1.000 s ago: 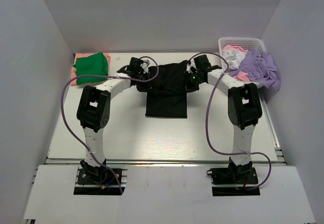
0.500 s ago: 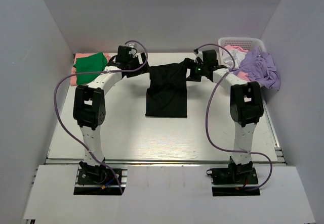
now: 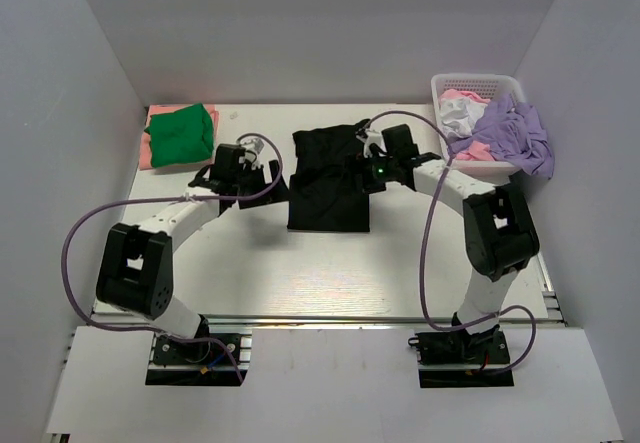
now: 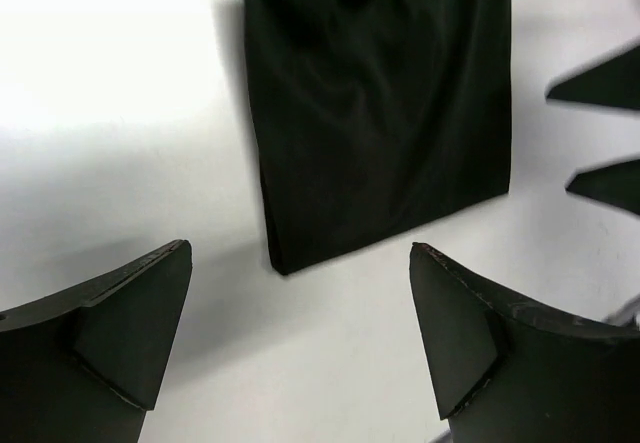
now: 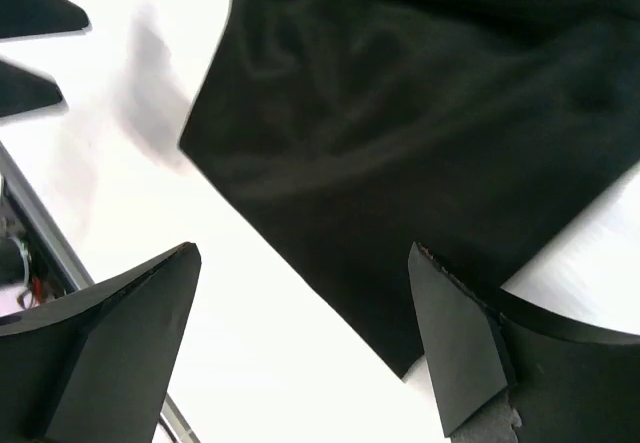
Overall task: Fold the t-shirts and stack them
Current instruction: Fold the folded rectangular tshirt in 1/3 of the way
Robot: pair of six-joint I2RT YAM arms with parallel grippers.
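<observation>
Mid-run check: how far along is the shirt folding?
Done: a green shirt lies folded on a pink shirt at the far left. In hand: the black shirt lies mid-table as a narrow strip, its far end rumpled. The left gripper and right gripper are open at its edges, holding nothing. Left: finishing and stacking it, then the purple shirt, white shirt and second pink shirt in the basket.

T-shirt (image 3: 328, 203) at table (image 3: 300, 263) centre, stacked t-shirts (image 3: 180, 135) back left, basket (image 3: 480, 85) back right
</observation>
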